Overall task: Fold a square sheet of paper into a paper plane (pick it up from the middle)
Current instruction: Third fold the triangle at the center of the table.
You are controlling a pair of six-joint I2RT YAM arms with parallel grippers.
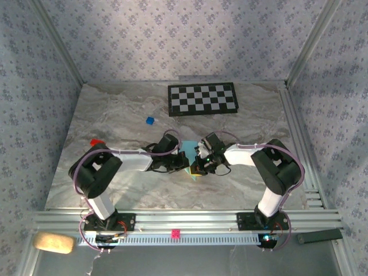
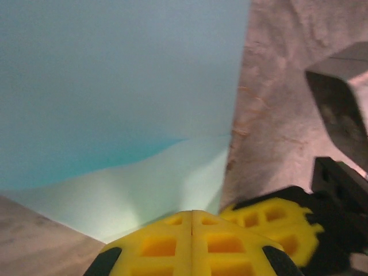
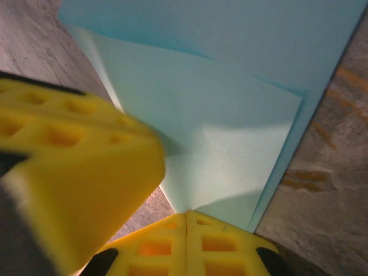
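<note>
The square sheet of paper (image 1: 188,150) is light blue and lies on the marble table between the two arms. In the right wrist view a paler flap (image 3: 218,126) is folded over the sheet (image 3: 241,34). My left gripper (image 2: 191,213) is shut, its yellow tips down at the sheet's (image 2: 115,86) near edge. My right gripper (image 3: 186,214) is also shut, its tips at the flap's near corner. The two grippers (image 1: 185,167) (image 1: 198,165) stand almost touching, and each wrist view shows the other's yellow fingers (image 2: 270,221) (image 3: 75,172). A finished paper plane is out of view.
A black-and-white checkerboard (image 1: 202,99) lies at the back of the table. A small blue cube (image 1: 150,120) sits left of centre and a red piece (image 1: 95,141) near the left arm. A pink cube (image 1: 175,233) rests on the front rail.
</note>
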